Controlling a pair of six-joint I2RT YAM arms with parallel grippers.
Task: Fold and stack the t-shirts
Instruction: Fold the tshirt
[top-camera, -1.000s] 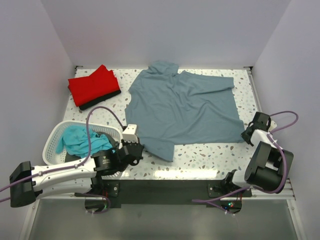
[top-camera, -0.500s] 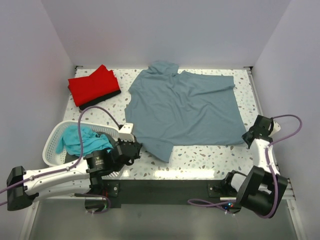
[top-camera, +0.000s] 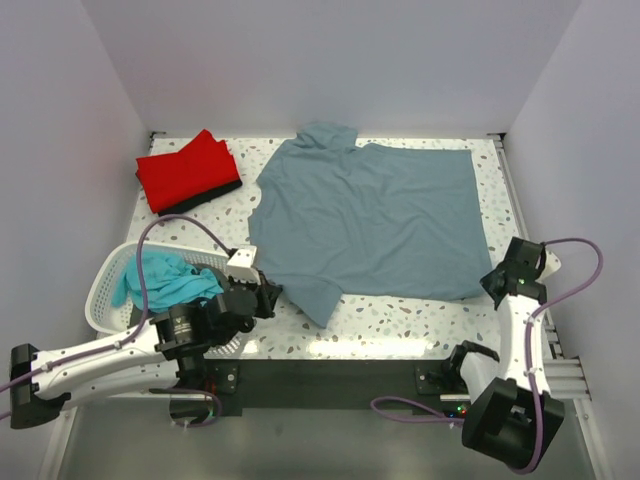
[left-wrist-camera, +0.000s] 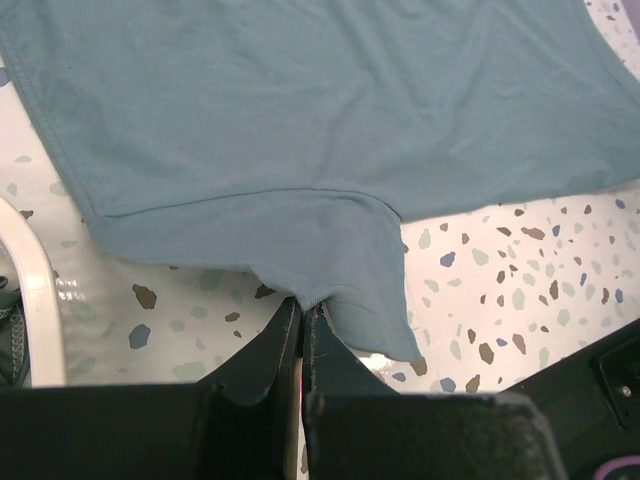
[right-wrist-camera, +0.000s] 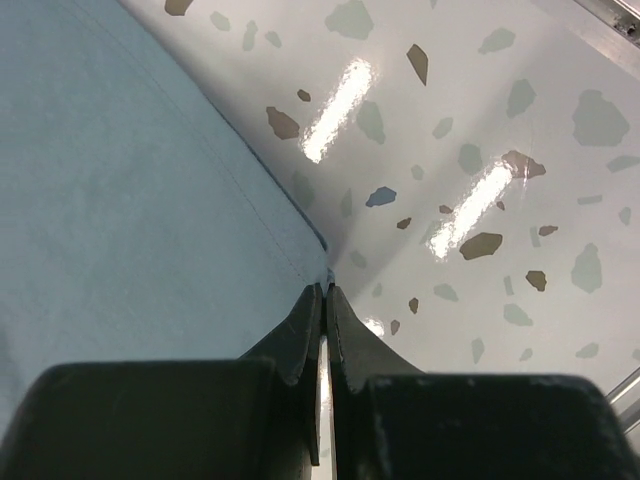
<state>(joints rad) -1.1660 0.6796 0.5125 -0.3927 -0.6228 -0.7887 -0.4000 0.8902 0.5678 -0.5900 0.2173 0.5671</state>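
At the far left of the counter (top-camera: 400, 312), a folded red shirt (top-camera: 185, 170) lies on something dark, which looks like the start of the stack. Nearer, a white basket (top-camera: 100, 278) holds a crumpled teal shirt (top-camera: 160, 280) not yet folded.

Just right of the basket, the left hand (left-wrist-camera: 303, 312) is clenched on a flap at the near left edge of the grey-blue shirt (top-camera: 370, 215). Whether the flap is a sleeve or a corner is hard to tell. A small pucker of cloth sits pinched between the tips. The shirt lies spread over the middle of the counter, collar toward the left side, mostly flat with faint creases.

At the shirt's near right corner, the right hand (right-wrist-camera: 325, 292) is clamped on the very tip of the hem.

Both grips look thin, so a firm pull could slide the cloth out of either one, the right most likely. If one hand moves faster or higher than the other, the shirt would skew and the fold would come out crooked. The left arm is close beside the basket and could nudge it on a wide swing.
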